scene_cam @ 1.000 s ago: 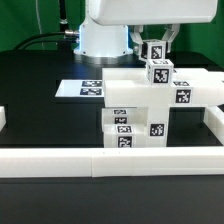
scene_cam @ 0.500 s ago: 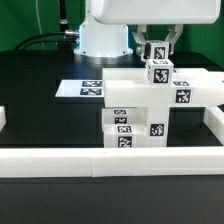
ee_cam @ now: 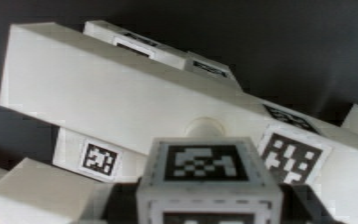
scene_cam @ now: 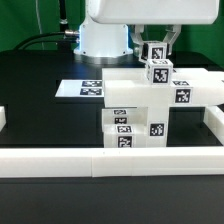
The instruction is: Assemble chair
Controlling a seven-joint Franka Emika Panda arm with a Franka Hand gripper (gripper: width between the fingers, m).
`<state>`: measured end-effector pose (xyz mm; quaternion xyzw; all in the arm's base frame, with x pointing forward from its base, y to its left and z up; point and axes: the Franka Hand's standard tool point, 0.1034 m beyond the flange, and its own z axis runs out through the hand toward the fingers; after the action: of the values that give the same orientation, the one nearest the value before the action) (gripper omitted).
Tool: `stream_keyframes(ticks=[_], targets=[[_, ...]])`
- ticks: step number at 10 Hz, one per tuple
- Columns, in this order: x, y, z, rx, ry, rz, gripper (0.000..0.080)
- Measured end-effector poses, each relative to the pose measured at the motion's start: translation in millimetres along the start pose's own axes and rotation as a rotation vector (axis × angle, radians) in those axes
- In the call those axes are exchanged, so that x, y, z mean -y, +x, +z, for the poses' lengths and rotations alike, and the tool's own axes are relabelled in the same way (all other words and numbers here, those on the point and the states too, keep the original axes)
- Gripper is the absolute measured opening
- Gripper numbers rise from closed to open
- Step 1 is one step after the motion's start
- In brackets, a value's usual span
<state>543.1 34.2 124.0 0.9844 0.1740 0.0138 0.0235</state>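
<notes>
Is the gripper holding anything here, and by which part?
Yes. The gripper is shut on a small tagged white part of the chair, gripping its top end.

A long white chair panel (ee_cam: 131, 85) runs diagonally over the dark table (ee_cam: 282, 40). It carries square black-and-white tags on its upper face and on its side. Close to the camera stands a white tagged block (ee_cam: 202, 170), touching the panel. The fingers are not clearly visible.

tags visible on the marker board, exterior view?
2, side by side on the marker board, flat on the table behind the chair. More may be hidden behind the chair.
</notes>
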Motion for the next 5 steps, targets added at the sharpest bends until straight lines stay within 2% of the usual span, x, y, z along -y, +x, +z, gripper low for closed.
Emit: stream_keyframes(ticks=[5], targets=[[1.2,-7.0,1.1,0.010,0.008,0.023,0.0282]])
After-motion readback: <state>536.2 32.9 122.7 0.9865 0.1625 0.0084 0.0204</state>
